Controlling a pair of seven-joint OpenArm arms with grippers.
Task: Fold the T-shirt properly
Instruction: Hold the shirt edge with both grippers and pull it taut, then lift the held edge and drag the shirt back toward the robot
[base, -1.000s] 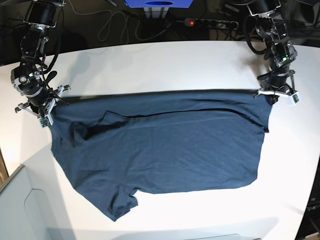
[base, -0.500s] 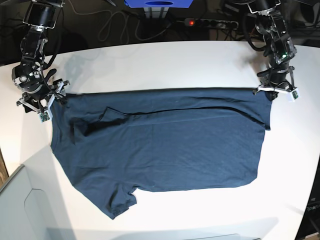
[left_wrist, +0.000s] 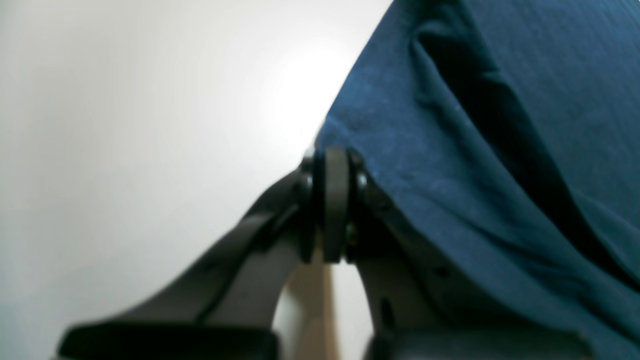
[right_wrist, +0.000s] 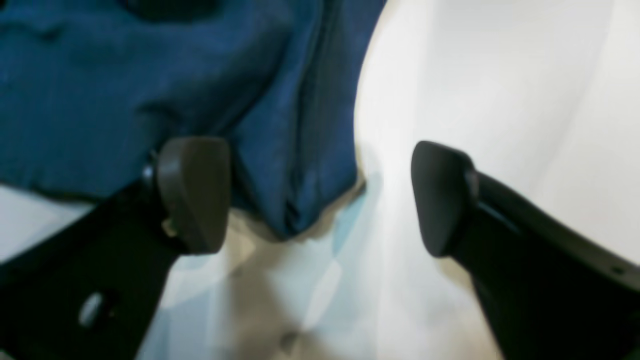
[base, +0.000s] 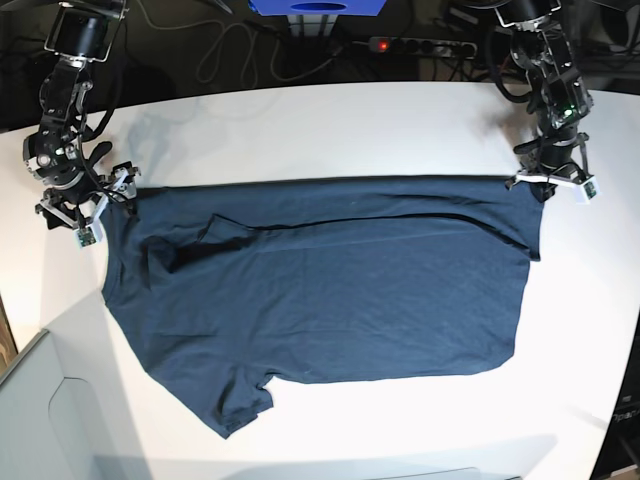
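Observation:
The dark navy T-shirt (base: 330, 290) lies spread across the white table (base: 330, 120), one sleeve folded inward at the left and the other pointing to the front edge. My left gripper (base: 546, 186) is at the shirt's far right corner, fingers pressed together on the cloth edge (left_wrist: 450, 150); in the left wrist view the gripper (left_wrist: 335, 200) is shut with fabric draped over one finger. My right gripper (base: 88, 214) stands at the far left corner. In the right wrist view it (right_wrist: 317, 197) is open, and the shirt's corner (right_wrist: 295, 190) lies loose between the fingers.
Behind the table's far edge are a power strip (base: 420, 46), cables (base: 225, 55) and a blue box (base: 318, 6). A grey panel (base: 35, 420) sits at the front left corner. Bare table runs along the back and the right side.
My right gripper has opened and let go of the shirt's left corner, which now rests on the table. The left gripper keeps its grip and has barely moved.

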